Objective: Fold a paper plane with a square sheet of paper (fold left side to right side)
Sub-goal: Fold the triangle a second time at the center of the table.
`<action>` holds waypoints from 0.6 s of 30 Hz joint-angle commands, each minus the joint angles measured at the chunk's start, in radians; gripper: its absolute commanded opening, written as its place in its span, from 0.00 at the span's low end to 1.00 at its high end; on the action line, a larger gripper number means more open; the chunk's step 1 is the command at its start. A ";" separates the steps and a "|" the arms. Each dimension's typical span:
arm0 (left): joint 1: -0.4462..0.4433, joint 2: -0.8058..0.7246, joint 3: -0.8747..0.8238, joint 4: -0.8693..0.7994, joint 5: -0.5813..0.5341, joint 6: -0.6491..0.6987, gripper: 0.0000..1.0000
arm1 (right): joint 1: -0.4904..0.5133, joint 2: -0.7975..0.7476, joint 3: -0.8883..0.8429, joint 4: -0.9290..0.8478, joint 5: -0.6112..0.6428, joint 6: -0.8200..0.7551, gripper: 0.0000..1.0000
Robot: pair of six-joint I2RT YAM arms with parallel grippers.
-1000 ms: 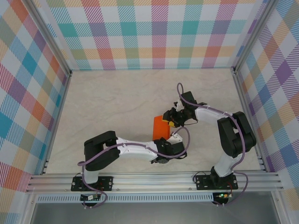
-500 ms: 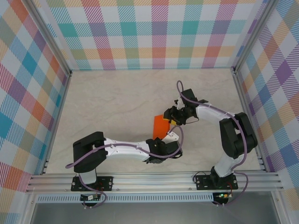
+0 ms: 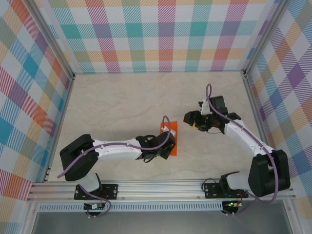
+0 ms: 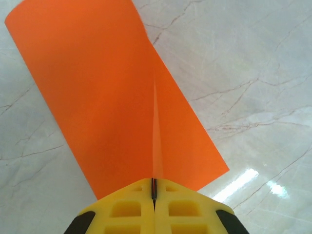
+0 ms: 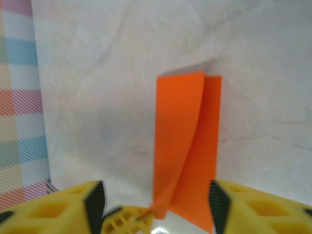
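Orange square sheet of paper (image 3: 171, 144), thin and plain, lies on the pale marbled worktop (image 3: 112, 107) just right of centre and a little below the middle of the overhead view. It is doubled into a narrow strip with one layer lifted. The left gripper (image 3: 168, 133) has its yellow jaws pressed together on that lifted layer, and in its wrist view the pinched paper (image 4: 112, 97) runs edge-on straight up from the seam between them. The right gripper (image 3: 191, 118) sits to the right of the sheet and apart from it, jaws spread wide and holding nothing. Its camera shows the raised flap (image 5: 178, 146) twisting down to the pinch at the lower edge of the frame. To fold well, I judge the pinched edge should travel low across until its corners meet the opposite edge squarely, with the free right jaws pinning the bottom layer before the crease is pressed. Lifting too high risks dragging or skewing the sheet. No brand, label or writing can be read on paper, jaws or worktop.
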 commanded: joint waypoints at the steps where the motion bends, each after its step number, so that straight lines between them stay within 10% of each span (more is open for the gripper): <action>1: 0.058 -0.044 -0.037 0.092 0.175 -0.037 0.00 | 0.013 -0.013 -0.109 0.074 -0.094 0.024 0.41; 9: 0.154 -0.076 -0.090 0.109 0.284 -0.041 0.00 | 0.146 0.084 -0.194 0.233 -0.102 0.100 0.13; 18: 0.185 -0.092 -0.095 0.057 0.291 -0.021 0.00 | 0.256 0.223 -0.166 0.219 0.011 0.108 0.09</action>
